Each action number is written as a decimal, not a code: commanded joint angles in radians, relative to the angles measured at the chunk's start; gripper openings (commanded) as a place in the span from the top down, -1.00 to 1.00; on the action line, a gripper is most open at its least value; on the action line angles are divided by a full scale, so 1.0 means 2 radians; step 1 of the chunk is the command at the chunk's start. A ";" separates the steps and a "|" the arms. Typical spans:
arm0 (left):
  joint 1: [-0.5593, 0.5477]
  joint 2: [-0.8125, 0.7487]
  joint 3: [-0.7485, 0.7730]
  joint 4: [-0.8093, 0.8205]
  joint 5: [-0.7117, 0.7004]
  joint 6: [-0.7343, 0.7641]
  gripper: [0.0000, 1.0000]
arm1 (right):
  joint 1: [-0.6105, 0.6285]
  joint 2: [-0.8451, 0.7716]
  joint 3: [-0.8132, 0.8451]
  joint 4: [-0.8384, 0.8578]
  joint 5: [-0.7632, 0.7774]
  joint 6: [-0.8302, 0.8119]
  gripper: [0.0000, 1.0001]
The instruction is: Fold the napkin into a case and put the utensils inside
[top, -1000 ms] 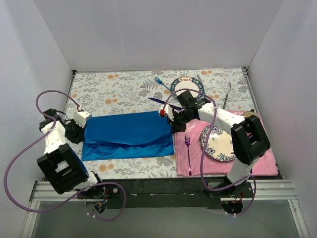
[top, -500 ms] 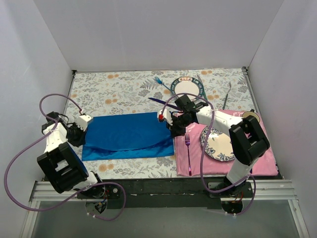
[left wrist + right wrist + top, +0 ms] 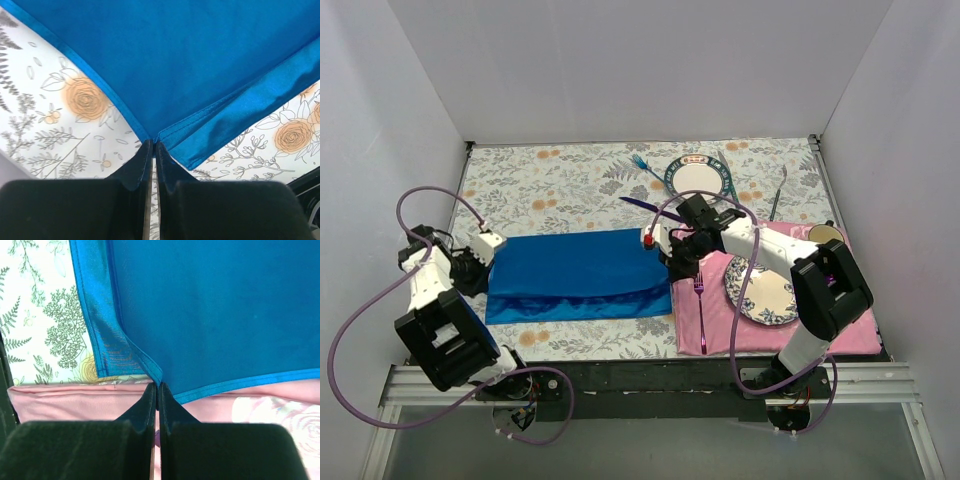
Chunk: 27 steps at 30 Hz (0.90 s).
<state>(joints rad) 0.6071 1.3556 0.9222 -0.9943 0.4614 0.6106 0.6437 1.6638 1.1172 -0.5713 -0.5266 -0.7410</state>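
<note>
Napkin [image 3: 575,275]: 1, folded into a wide blue band on the flowered table [image 3: 550,185], its long axis running left to right. Grippers: 2, both closed tight. The left gripper [image 3: 152,145] pinches the upper layer's left corner and the right gripper [image 3: 157,386] pinches its right corner. Beyond the cloth lie 1 light-blue fork [image 3: 642,165] and 1 dark purple knife [image 3: 638,203], apart from it.

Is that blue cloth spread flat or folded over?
Folded over. On the napkin, a top layer lies over a lower strip along the near edge; left pincer and right pincer each pinch a corner.
</note>
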 commanded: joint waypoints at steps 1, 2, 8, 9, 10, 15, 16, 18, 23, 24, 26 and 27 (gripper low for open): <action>0.003 -0.020 -0.030 0.004 -0.004 0.015 1.00 | 0.009 -0.007 -0.009 -0.002 -0.005 -0.006 0.97; 0.003 -0.023 -0.032 0.006 -0.005 0.013 1.00 | 0.011 -0.006 -0.009 -0.002 -0.005 -0.007 0.97; 0.003 -0.028 -0.044 0.012 -0.007 0.013 1.00 | 0.022 -0.003 -0.020 0.004 -0.010 -0.008 0.97; 0.003 -0.027 -0.044 0.013 -0.007 0.012 1.00 | 0.023 -0.003 -0.021 0.005 -0.009 -0.008 0.97; 0.003 -0.025 -0.044 0.013 -0.007 0.011 1.00 | 0.025 -0.002 -0.023 0.006 -0.010 -0.008 0.97; 0.003 -0.020 -0.036 0.010 -0.011 0.011 1.00 | 0.026 -0.003 -0.021 -0.002 -0.004 -0.014 0.97; 0.003 -0.020 -0.031 0.006 -0.010 0.011 1.00 | 0.027 -0.004 -0.017 -0.008 -0.003 -0.013 0.97; 0.006 -0.020 -0.009 -0.011 -0.007 0.011 1.00 | 0.027 -0.010 -0.003 -0.031 -0.007 -0.014 0.97; 0.009 -0.027 0.012 -0.037 -0.002 0.028 1.00 | 0.026 -0.033 -0.006 -0.042 -0.014 -0.018 0.97; 0.009 -0.027 0.009 -0.038 -0.002 0.031 1.00 | 0.026 -0.034 -0.009 -0.043 -0.015 -0.018 0.97; 0.009 -0.027 0.006 -0.037 -0.004 0.034 1.00 | 0.030 -0.032 -0.012 -0.039 -0.016 -0.012 0.97; 0.009 -0.026 0.004 -0.037 -0.005 0.033 1.00 | 0.031 -0.031 -0.013 -0.039 -0.014 -0.010 0.97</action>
<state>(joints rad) 0.6189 1.3342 0.9195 -1.0405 0.4446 0.6407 0.6960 1.6344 1.0779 -0.6262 -0.5308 -0.7635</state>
